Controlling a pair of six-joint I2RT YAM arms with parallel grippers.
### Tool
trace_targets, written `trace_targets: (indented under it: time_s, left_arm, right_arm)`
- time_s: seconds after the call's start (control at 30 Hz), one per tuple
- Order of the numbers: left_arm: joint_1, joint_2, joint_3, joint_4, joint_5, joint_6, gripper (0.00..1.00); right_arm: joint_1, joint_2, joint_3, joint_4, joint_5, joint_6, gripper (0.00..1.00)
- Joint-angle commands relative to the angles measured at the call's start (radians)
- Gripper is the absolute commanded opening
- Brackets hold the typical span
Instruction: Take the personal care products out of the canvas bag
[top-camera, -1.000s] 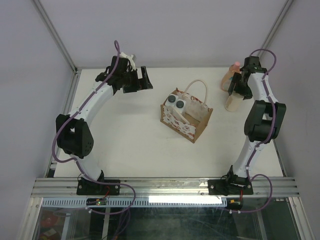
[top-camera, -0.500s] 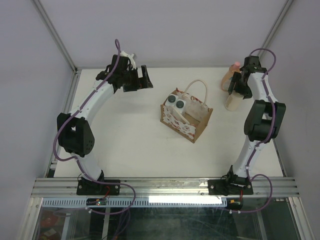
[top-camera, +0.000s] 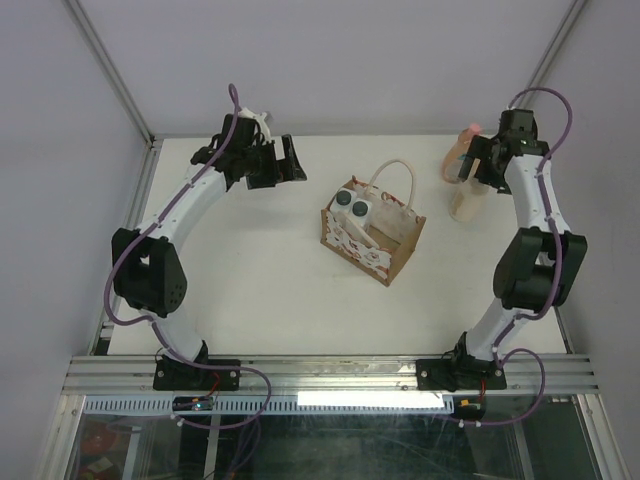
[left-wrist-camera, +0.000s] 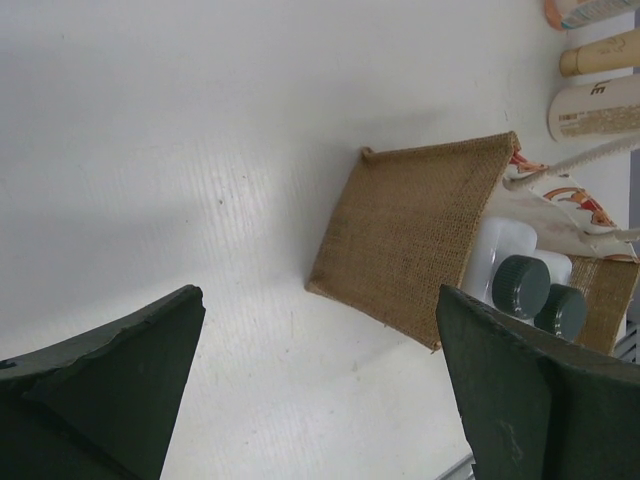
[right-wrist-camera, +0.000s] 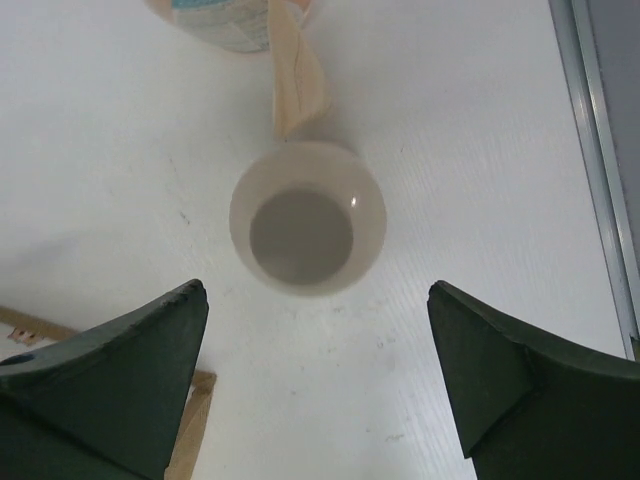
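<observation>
Between your right fingers (right-wrist-camera: 110, 380), now spreading wide and lifting away, the cream bottle (right-wrist-camera: 307, 217) is standing free on the bench (right-wrist-camera: 470, 120): that one is out. Beyond your left fingers (left-wrist-camera: 90, 380), also gaping open, two white bottles (left-wrist-camera: 520, 285) are still sitting inside the canvas bag (left-wrist-camera: 410, 250).

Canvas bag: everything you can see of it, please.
The canvas bag is a small boxy tote of coarse brown weave, one side white with a reddish print, with cream rope handles looping up. It stands upright and open near the middle of the white table, turned diagonally. Two white bottles with dark caps stand in its far-left corner. Only the table and those bottles touch it.
</observation>
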Motion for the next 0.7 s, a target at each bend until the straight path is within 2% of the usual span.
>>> trace_targets:
  time_s: [0.0, 0.2, 0.3, 0.43, 0.67]
  left_arm:
    - [0.008, -0.108, -0.065, 0.061, 0.048, -0.034, 0.99]
    - [0.007, -0.192, -0.179, 0.118, 0.066, -0.081, 0.99]
    - [0.006, -0.228, -0.245, 0.156, 0.088, -0.113, 0.99]
    - [-0.005, -0.269, -0.318, 0.199, 0.105, -0.141, 0.99]
    - [-0.028, -0.279, -0.332, 0.224, 0.107, -0.167, 0.99]
  right_arm:
    - [-0.005, -0.188, -0.097, 0.046, -0.052, 0.017, 0.94]
    - [-0.005, -0.391, -0.296, 0.093, -0.23, 0.041, 0.93]
    - [0.006, -0.485, -0.352, 0.129, -0.368, 0.066, 0.92]
    - [0.072, -0.561, -0.373, 0.165, -0.464, 0.102, 0.91]
    - [0.33, -0.54, -0.277, 0.119, -0.406, 0.225, 0.85]
